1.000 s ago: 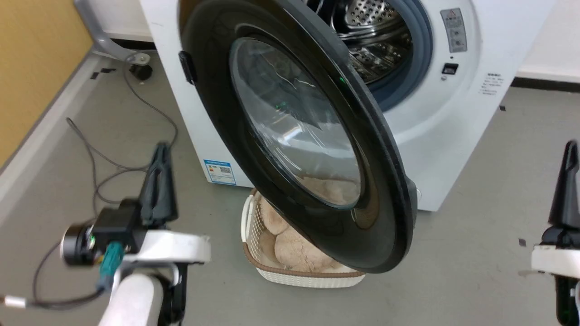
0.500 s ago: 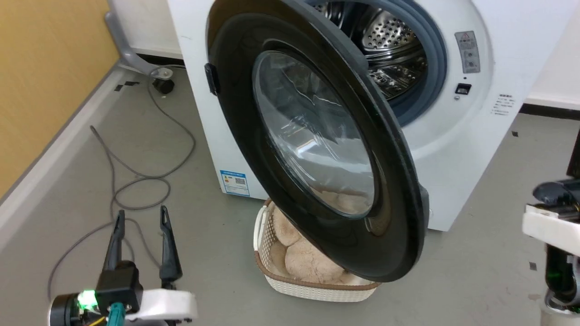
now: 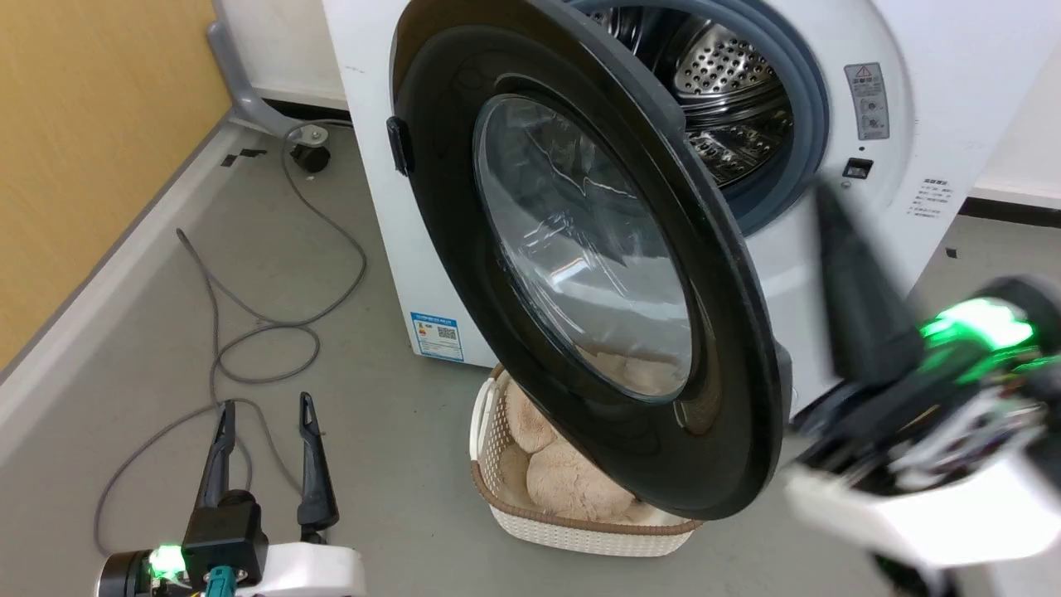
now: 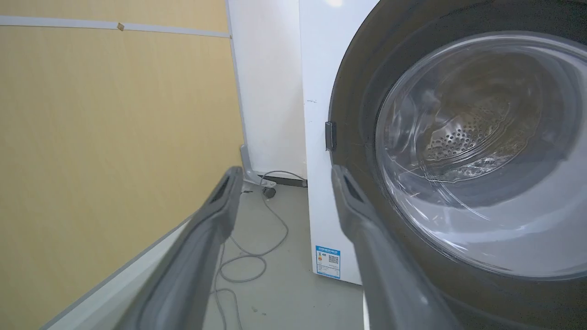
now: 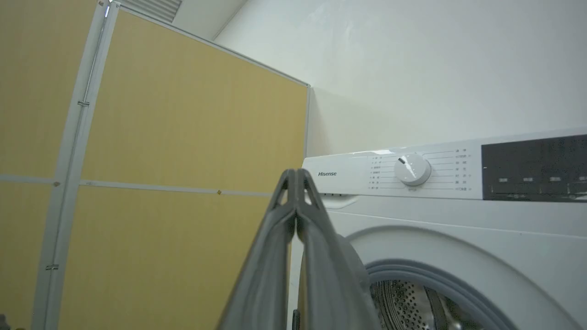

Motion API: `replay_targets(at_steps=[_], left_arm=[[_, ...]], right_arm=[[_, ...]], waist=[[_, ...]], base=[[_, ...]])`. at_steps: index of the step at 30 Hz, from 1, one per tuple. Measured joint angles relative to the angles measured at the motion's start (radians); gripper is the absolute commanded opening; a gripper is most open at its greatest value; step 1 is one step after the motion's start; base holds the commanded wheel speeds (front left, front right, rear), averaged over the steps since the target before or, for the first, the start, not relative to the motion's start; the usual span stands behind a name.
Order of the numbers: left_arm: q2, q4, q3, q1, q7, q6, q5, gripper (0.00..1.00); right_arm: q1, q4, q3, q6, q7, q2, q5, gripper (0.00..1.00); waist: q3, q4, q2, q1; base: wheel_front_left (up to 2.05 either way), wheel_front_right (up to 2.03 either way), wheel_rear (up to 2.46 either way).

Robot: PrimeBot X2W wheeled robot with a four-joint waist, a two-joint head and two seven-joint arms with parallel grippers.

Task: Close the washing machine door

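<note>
The washing machine door [image 3: 580, 257], a glossy black disc with a bulging glass window, stands swung open in front of the white washing machine [image 3: 920, 50] and its steel drum [image 3: 721, 75]. My left gripper [image 3: 267, 404] hangs low over the floor, left of the door and well apart from it, open and empty. In the left wrist view the left gripper [image 4: 285, 170] points at the gap between the yellow partition and the machine, with the door [image 4: 458, 160] to its right. My right gripper [image 3: 825, 195], blurred, is shut and empty just right of the door's free edge. Its shut fingertips [image 5: 296, 172] point up at the control panel [image 5: 412, 169].
A white woven basket [image 3: 580, 531] holding a beige plush toy sits on the floor under the open door. A grey cable [image 3: 249, 348] loops over the floor at the left. A yellow partition [image 3: 83, 124] and a grey stand foot with a caster [image 3: 311, 157] lie beyond it.
The head camera has shifted. My left gripper has opened and dropped lower in view. My right gripper has shut and swung up and inward, close to the door's free edge.
</note>
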Motion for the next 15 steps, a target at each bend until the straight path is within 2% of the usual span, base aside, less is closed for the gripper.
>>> replay_targets(at_steps=[3,8,12,15], left_arm=[[-0.004,0.000,0.006,0.001,0.000,-0.007,0.004,1.00],[-0.008,0.000,0.013,0.005,0.000,-0.016,0.012,1.00],[-0.014,-0.002,0.014,0.005,0.000,-0.016,0.015,1.00],[-0.020,-0.002,0.013,0.005,0.000,-0.019,0.021,1.00]], right_arm=[[0.001,0.040,0.122,0.000,0.000,-0.069,0.031,0.00],[0.002,0.130,0.251,0.000,0.000,-0.154,0.026,0.00],[0.015,0.225,0.318,0.000,0.000,-0.194,-0.022,0.00],[0.041,0.299,0.330,0.000,0.000,-0.202,-0.033,0.00]], waist=[[-0.002,-0.006,0.0000,0.0000],[-0.003,-0.016,0.0000,0.0000],[0.000,-0.021,0.0000,0.0000],[0.004,-0.023,0.0000,0.0000]], base=[[0.00,0.00,0.00],[0.00,0.00,0.00],[0.00,0.00,0.00],[0.00,0.00,0.00]])
